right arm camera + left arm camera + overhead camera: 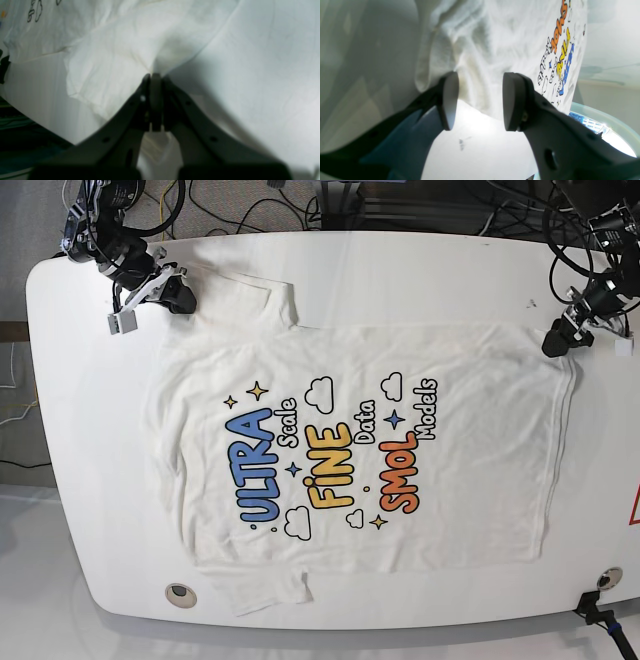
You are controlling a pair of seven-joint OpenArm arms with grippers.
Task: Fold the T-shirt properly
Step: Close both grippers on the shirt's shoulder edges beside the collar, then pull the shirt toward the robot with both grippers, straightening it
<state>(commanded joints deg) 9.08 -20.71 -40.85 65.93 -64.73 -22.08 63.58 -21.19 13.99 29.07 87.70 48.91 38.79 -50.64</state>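
Observation:
The T-shirt (pixel 360 450) lies spread flat on the white table (pixel 60 380), print side up, with its collar toward the left and its hem toward the right. My right gripper (pixel 182 298) is at the shirt's far left corner, by the upper sleeve. In the right wrist view it (pixel 155 78) is shut on a pinched, tented fold of the white cloth (pixel 112 57). My left gripper (pixel 553 342) sits at the far right hem corner. In its wrist view the left gripper (pixel 480 100) is open, its pads (pixel 450 100) either side of the shirt's edge (pixel 495 50), with cloth between them.
Cables (pixel 240 205) crowd the table's back edge. A round grommet (pixel 180 593) is set in the front left of the table and a black clamp (pixel 600 610) sits at the front right. A pale round tub (pixel 607 120) shows low right in the left wrist view.

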